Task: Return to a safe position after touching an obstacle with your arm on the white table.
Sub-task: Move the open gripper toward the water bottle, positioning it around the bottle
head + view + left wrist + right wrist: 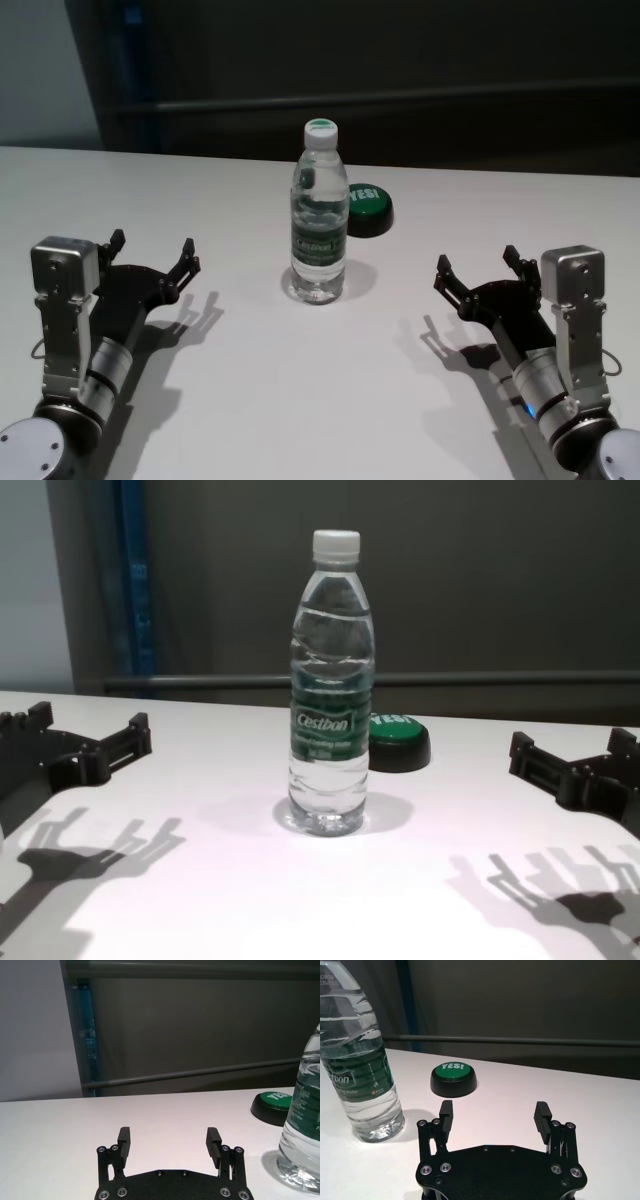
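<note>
The obstacle, a clear water bottle (319, 215) with a white cap and green label, stands upright at the middle of the white table (320, 400). It also shows in the chest view (329, 690), the left wrist view (303, 1120) and the right wrist view (359, 1060). My left gripper (153, 255) is open and empty, well to the bottle's left above the table; it also shows in the left wrist view (170, 1141) and the chest view (85, 738). My right gripper (478, 265) is open and empty, well to the bottle's right; it also shows in the right wrist view (494, 1115) and the chest view (572, 752).
A low black puck with a green "YES!" top (367, 208) sits just behind and right of the bottle, also in the right wrist view (453, 1078) and the chest view (398, 742). A dark wall with a rail (400, 97) runs behind the table's far edge.
</note>
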